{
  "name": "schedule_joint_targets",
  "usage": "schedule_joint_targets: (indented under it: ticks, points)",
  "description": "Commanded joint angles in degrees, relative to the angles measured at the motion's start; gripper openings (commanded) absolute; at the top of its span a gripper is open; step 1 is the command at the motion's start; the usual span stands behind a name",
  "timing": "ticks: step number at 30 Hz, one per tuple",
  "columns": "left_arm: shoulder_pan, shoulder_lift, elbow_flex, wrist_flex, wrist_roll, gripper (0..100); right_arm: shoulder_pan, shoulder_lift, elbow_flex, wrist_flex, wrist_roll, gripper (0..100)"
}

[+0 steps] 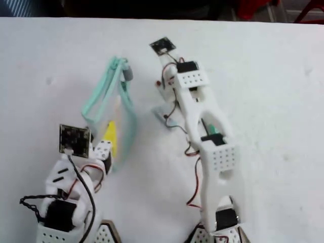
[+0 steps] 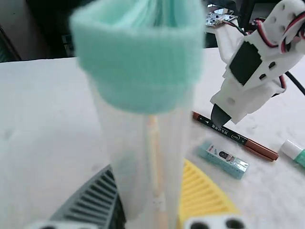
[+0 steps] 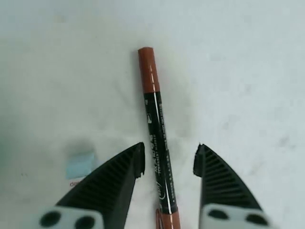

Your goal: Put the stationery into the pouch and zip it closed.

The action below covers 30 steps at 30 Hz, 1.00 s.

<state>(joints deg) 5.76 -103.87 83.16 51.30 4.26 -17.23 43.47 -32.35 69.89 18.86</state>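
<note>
Pinches the pouch [image 2: 138, 67] between the left jaws, closed on its clear wall near one end, with the mint fabric rim far from them. Holds it this way most likely to steady it and give the mouth a shape worth aiming at. From above, spreads the rim into a long open loop. Shows a pale thin streak through the clear wall, perhaps something already inside, too vague to name.

Hangs the right jaws wide apart just beside the pouch, over the pen [image 3: 157, 143], one jaw on either side of the barrel with a gap at each. Sets them across the barrel, presumably to close on it and lift it level. Leaves the pen flat on the table [image 1: 263, 76], outside the pouch.

Leaves a pale blue eraser [image 3: 80, 164] flat beside the pen, also outside the pouch, and a white-and-green item [image 2: 295, 151] farther from the pouch than the pen. Looks like the pick-up of the pen, with those two and the zip not yet dealt with. Calls for a straight drop and a firm squeeze, to stop a round barrel rolling out.
</note>
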Motion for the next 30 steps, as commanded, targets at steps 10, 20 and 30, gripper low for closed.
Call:
schedule_joint_targets:
  ticks: [10,20,30]
  points:
    - [0.7,-0.6,-0.3,-1.8,-0.8,8,-0.7,5.5,-5.4,0.7,0.6,2.9]
    - [0.7,-0.6,-0.3,-1.8,-0.8,8,-0.2,7.1,-5.4,0.6,0.6,1.6]
    - [0.7,-0.6,-0.3,-1.8,-0.8,8,-0.2,7.0,-5.5,0.6,0.6,1.6]
